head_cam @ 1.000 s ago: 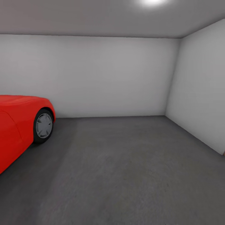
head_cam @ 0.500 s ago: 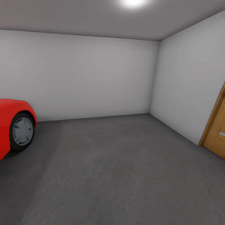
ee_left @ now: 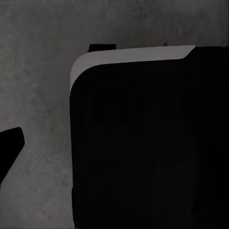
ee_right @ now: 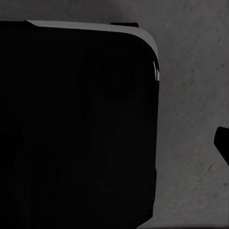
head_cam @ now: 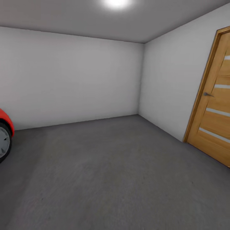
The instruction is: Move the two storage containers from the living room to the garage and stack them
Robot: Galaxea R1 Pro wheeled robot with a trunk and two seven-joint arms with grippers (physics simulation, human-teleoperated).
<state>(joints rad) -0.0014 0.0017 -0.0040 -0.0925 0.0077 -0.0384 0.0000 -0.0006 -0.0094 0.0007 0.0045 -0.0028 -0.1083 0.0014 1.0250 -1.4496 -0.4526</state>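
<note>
I am in the garage, with its dark grey concrete floor (head_cam: pixel 111 172) stretching ahead to the plain light-grey walls (head_cam: pixel 70 76). The two storage containers are out of view. In the left wrist view a dark fingertip (ee_left: pixel 9 148) pokes in over the floor (ee_left: pixel 38 71), beside a big black rounded body (ee_left: pixel 143 143). The right wrist view has a similar black body (ee_right: pixel 76 124) and a dark fingertip (ee_right: pixel 222 145) at the edge, over floor (ee_right: pixel 191 71). Neither view tells how the jaws stand.
The red car's front wheel and fender (head_cam: pixel 3 135) sit at the far left edge. A wood door (head_cam: pixel 214 108) with pale stripes and a handle stands in the right wall. A ceiling light (head_cam: pixel 116 3) glows overhead. The room's corner (head_cam: pixel 142 80) lies ahead right.
The whole head view has swung to the right: the red car has slid almost off the left edge and the wood door has come into view on the right.
</note>
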